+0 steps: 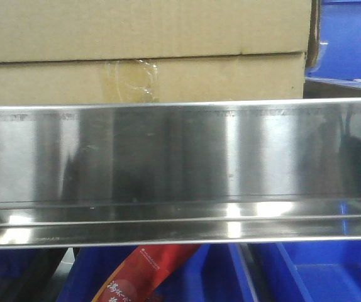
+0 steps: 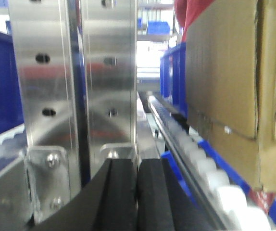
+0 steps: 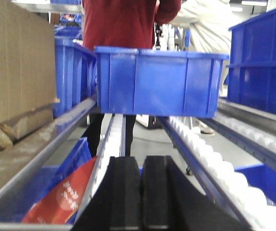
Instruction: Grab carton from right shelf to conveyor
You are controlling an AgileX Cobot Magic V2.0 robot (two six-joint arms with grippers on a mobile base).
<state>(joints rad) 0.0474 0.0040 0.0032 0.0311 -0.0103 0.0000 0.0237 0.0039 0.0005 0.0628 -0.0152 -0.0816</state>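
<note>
Front view: the carton point(image 1: 143, 78) lay beyond a polished steel rail point(image 1: 180, 157), with a second box point(image 1: 143, 28) stacked on it and a red packet point(image 1: 146, 270) below. Left wrist view: the left tool point(image 2: 138, 197), pads pressed together on nothing, faced an aluminium upright point(image 2: 109, 82); the carton stood to its right, beside a roller track point(image 2: 200, 163). Right wrist view: the right tool point(image 3: 141, 197) (likewise pressed together, empty) faced a blue bin point(image 3: 159, 82); the carton stood at left.

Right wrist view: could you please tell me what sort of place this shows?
Probably a warehouse or packing line: long rollers, blue bins and a carton alongside.
</note>
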